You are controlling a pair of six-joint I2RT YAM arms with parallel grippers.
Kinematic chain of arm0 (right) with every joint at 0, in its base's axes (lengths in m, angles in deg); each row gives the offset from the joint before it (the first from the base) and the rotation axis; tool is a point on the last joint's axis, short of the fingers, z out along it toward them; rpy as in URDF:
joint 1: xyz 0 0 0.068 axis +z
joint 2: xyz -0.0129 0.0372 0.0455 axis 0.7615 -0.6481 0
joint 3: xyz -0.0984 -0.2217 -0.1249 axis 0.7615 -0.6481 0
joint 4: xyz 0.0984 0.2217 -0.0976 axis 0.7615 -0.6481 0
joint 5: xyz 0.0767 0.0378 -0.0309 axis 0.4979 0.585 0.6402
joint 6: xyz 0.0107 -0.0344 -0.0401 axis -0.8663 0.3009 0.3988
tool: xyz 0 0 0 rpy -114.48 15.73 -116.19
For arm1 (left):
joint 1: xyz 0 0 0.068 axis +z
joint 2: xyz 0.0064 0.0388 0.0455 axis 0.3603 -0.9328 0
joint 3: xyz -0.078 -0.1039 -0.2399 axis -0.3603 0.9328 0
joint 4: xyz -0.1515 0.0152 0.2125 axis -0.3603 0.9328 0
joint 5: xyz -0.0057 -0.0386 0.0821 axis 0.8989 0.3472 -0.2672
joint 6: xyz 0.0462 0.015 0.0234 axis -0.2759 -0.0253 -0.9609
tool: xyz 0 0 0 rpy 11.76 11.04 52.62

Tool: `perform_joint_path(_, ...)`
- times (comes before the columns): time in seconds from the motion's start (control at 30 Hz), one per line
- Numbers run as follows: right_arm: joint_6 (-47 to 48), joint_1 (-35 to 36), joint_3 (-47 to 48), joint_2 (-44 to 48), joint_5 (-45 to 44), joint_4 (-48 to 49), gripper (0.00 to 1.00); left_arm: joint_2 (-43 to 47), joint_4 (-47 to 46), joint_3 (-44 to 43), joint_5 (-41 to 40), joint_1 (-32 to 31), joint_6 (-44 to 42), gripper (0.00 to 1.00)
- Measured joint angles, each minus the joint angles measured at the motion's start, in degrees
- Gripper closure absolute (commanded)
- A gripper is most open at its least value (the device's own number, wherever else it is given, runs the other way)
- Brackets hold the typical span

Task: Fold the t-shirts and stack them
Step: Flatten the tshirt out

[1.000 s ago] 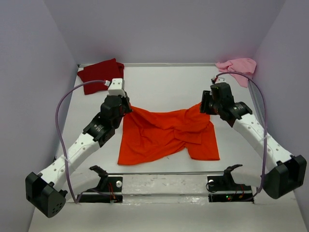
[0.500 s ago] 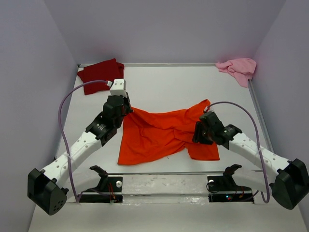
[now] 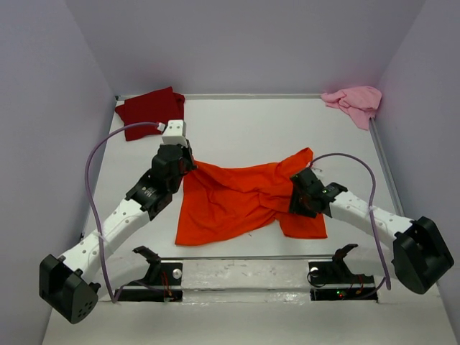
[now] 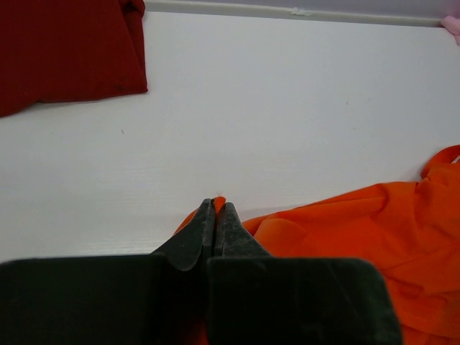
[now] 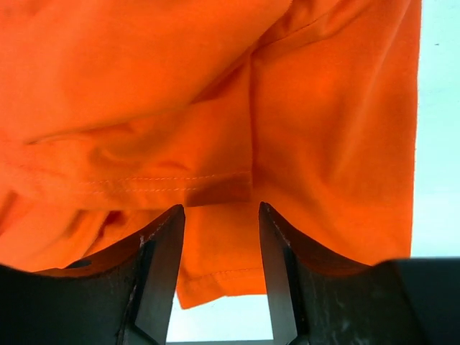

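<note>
**On the orange t-shirt [image 3: 244, 201]: left gripper [image 3: 190, 159] pinching, right gripper [image 3: 293, 201] spread**

Orange t-shirt lies rumpled on the white table [image 3: 244, 129], partly spread, with heavy creases across its middle and one corner peaked up at its far right. Left gripper sits at the shirt's far-left corner. In the left wrist view its fingers [image 4: 205, 228] are pressed together, with a sliver of orange cloth nipped at the tips. Right gripper is over the shirt's right side, jaws apart at a middling width with nothing clamped. In the right wrist view a stitched hem runs across just beyond the fingertips. Cannot tell if they touch the cloth. Dark red t-shirt [image 3: 149, 111] lies beyond the orange shirt's far-left corner, well apart, fairly flat. Pale pink t-shirt [image 3: 353, 100] lies beyond its far-right corner, well apart, bunched up. Neither touches the orange one.
</note>
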Motion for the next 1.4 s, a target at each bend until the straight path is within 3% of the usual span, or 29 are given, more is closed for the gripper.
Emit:
perform_joint_path(0.27, -1.3, 0.0, 0.5, -6.0, -2.3, 0.8, 0.47, 1.1, 0.0, 0.2, 0.2, 0.0, 0.0, 1.00)
perform_joint_path(0.6, -1.7, 0.0, 0.5, -6.6, -3.0, 2.8, 0.58, 1.7, 0.0, 0.3, 0.4, 0.0, 0.0, 1.00)
perform_joint_path(0.87, -1.6, 0.0, 0.5, -6.6, -3.5, 3.3, 0.83, 1.7, 0.0, 0.3, 0.4, 0.0, 0.0, 1.00)
perform_joint_path(1.0, -1.4, 0.0, 0.5, -6.6, -3.6, 3.7, 0.89, 1.7, 0.0, 0.3, 0.4, 0.0, 0.0, 1.00)
perform_joint_path(1.07, -1.4, 0.0, 0.4, -6.6, -3.6, 3.9, 1.00, 1.7, 0.0, 0.3, 0.4, 0.0, 0.0, 1.00)
perform_joint_path(1.4, -1.0, 0.0, 0.2, -5.3, -3.4, 4.4, 1.00, 1.7, 0.0, 0.3, 0.4, 0.0, 0.0, 1.00)
